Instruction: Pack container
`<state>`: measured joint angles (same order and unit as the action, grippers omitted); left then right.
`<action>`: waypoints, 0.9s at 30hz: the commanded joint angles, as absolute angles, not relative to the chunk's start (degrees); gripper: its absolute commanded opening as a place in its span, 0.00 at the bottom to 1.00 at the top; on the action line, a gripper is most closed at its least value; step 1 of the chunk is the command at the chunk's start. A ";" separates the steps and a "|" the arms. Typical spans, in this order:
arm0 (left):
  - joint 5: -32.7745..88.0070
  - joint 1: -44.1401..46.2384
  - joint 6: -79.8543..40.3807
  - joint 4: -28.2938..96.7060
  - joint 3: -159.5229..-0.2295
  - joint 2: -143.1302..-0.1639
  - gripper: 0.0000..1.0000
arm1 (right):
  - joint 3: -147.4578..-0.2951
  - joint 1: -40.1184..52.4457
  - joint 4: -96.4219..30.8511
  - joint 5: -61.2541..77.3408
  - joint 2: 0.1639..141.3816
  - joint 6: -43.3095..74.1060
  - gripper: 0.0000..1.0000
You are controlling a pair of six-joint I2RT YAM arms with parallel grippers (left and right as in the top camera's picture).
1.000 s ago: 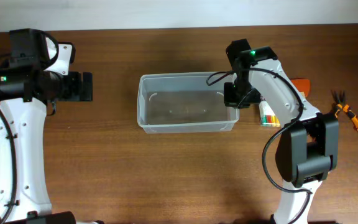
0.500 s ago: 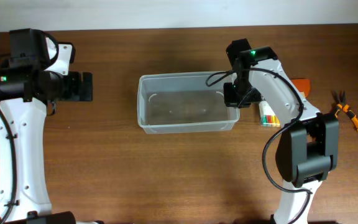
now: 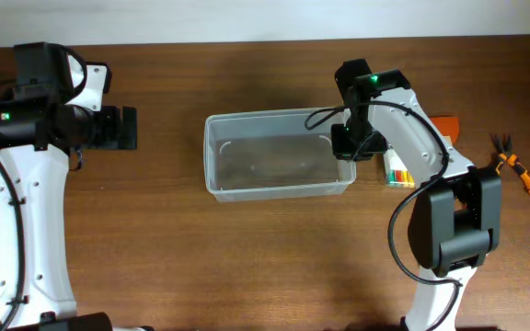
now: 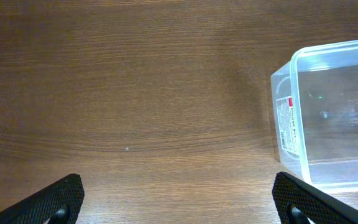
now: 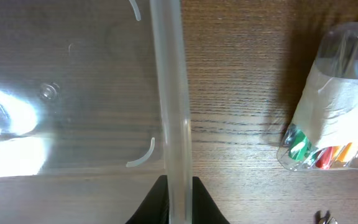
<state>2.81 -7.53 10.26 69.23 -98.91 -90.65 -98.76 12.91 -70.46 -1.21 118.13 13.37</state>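
The container (image 3: 279, 165) is a translucent clear plastic tub in the middle of the wooden table, empty inside. My right gripper (image 3: 345, 142) is shut on the container's right rim (image 5: 174, 118), one finger on each side of the wall (image 5: 178, 199). My left gripper (image 4: 179, 202) is open and empty above bare wood, well left of the container, whose left end shows at the right edge of the left wrist view (image 4: 328, 112). In the overhead view the left gripper (image 3: 127, 129) is at the far left.
A clear pack of coloured markers (image 3: 396, 168) lies just right of the container, also in the right wrist view (image 5: 331, 118). An orange object (image 3: 445, 125) lies behind the right arm. Orange-handled pliers (image 3: 513, 165) lie at the far right.
The container's right end has shifted slightly toward the front right with the right gripper on its rim. The left arm has not moved.
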 commanded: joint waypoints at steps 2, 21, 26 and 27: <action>3.64 -7.68 9.76 69.23 -99.79 -91.20 0.99 | -98.39 13.13 -70.72 -0.08 117.47 14.00 0.10; 3.64 -7.68 9.76 69.23 -99.79 -91.20 0.99 | -98.39 13.13 -70.83 0.64 117.47 19.14 0.08; 3.62 -7.68 9.76 69.23 -99.79 -91.20 0.99 | -98.39 13.13 -70.85 0.64 117.47 18.85 0.08; 3.64 -7.68 9.76 69.23 -99.79 -91.20 0.99 | -98.39 13.13 -70.83 0.64 117.47 18.70 0.08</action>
